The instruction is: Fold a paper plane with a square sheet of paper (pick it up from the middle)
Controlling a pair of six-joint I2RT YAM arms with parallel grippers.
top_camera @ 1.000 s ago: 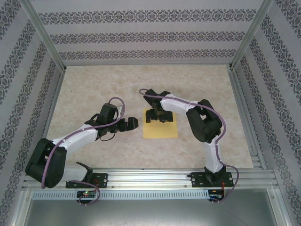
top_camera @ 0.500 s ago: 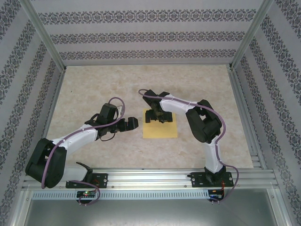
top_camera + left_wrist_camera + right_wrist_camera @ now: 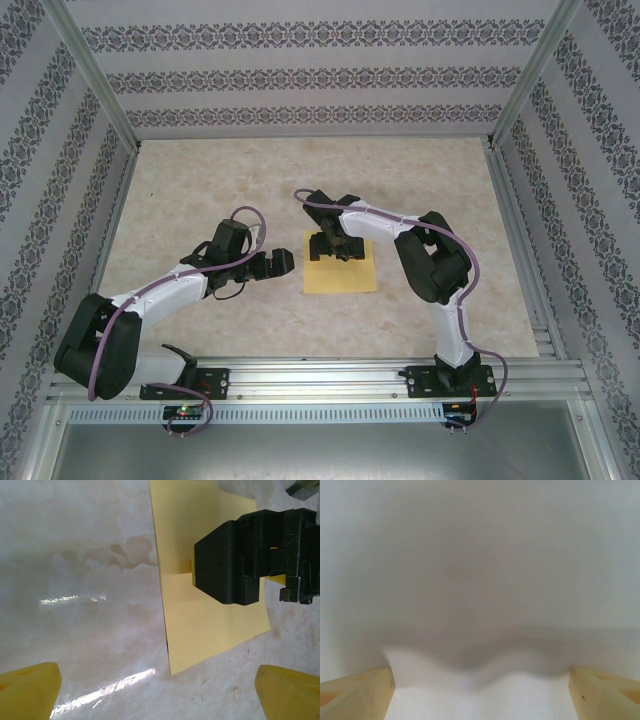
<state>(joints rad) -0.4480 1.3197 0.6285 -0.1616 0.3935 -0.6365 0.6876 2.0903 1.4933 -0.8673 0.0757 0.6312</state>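
Observation:
The square sheet of paper [image 3: 341, 272] is yellow and lies flat on the marble-look table, near the middle. My right gripper [image 3: 336, 246] points down onto the sheet's far half, its fingertips resting on the paper. In the right wrist view the jaws stand wide apart around the sheet [image 3: 480, 580], which looks pale there and bulges up in a soft wave between the fingers [image 3: 355, 692]. My left gripper [image 3: 277, 264] hovers open just left of the sheet. The left wrist view shows the sheet's near corner [image 3: 210, 610] and the black right gripper [image 3: 250, 555] on it.
Patterned walls and aluminium posts close in the table [image 3: 200, 190] on three sides. A metal rail [image 3: 320, 380] carrying both arm bases runs along the near edge. Bare tabletop surrounds the sheet.
The right gripper's fingers have drawn slightly inward on the sheet, which now bulges between them. Both arms otherwise stay where they were.

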